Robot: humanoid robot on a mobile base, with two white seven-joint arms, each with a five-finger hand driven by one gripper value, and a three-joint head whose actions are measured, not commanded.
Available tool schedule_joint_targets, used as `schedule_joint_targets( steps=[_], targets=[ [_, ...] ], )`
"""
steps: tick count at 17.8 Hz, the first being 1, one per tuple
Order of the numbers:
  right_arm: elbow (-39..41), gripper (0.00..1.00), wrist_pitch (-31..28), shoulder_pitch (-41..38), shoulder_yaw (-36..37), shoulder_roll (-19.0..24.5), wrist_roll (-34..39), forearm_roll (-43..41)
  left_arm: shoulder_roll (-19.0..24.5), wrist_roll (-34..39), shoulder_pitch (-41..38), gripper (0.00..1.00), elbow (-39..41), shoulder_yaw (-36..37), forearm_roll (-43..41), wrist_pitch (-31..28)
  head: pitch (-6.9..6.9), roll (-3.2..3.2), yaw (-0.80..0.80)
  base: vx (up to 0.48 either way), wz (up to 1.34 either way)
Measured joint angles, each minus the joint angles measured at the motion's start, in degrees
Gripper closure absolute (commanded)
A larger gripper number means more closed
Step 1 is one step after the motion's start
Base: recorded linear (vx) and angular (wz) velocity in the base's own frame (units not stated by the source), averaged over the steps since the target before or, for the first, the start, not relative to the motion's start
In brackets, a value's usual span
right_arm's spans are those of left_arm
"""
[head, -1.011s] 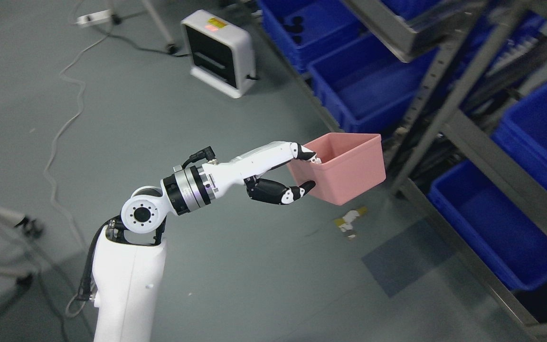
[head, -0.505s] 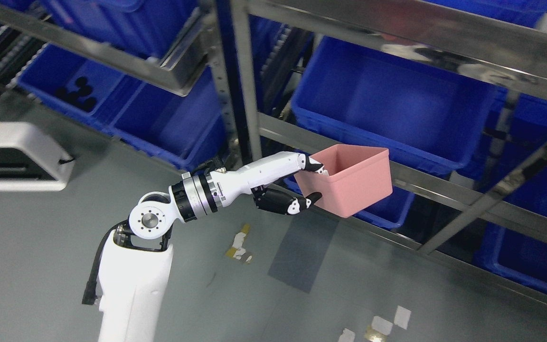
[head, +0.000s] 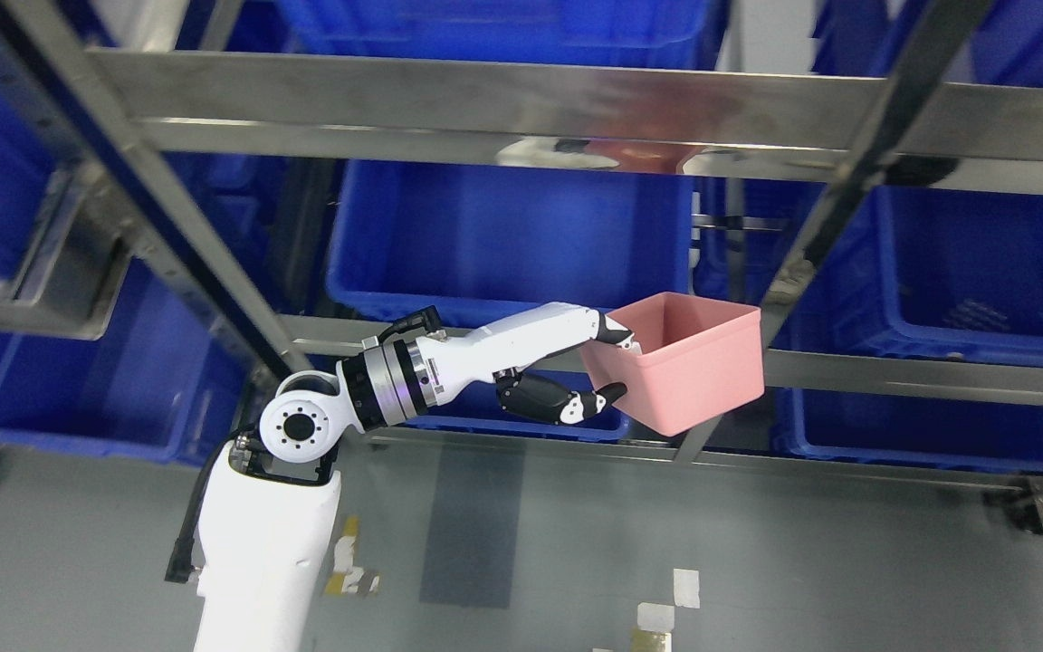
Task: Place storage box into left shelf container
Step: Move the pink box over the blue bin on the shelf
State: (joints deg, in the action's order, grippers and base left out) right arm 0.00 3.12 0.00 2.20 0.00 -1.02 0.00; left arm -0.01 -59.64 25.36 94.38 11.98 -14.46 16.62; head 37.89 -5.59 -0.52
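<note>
Steel-framed shelf rack (head: pixel 503 100) across the background, large blue plastic shelf container (head: pixel 503 240) behind its middle rail, pink open-topped plastic storage box (head: pixel 680 362) held in air before that rail, white-and-black left hand (head: pixel 576 367) pinching the box's near wall.

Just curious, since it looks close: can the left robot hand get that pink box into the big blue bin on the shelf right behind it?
Probably yes. The left robot hand grips the pink box in front of the blue bin, whose opening shows between the steel rails. It would likely need raising over the bin's front rim.
</note>
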Motion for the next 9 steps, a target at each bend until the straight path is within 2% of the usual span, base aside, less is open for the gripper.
schedule_joint_targets(
  steps=[9],
  targets=[
    [0.00, 0.01, 0.00, 0.01, 0.00, 0.00, 0.00, 0.00, 0.00, 0.28, -0.12, 0.98, -2.03, -7.00, -12.32, 0.24, -0.01, 0.00, 0.00, 0.072, -0.34]
  ],
)
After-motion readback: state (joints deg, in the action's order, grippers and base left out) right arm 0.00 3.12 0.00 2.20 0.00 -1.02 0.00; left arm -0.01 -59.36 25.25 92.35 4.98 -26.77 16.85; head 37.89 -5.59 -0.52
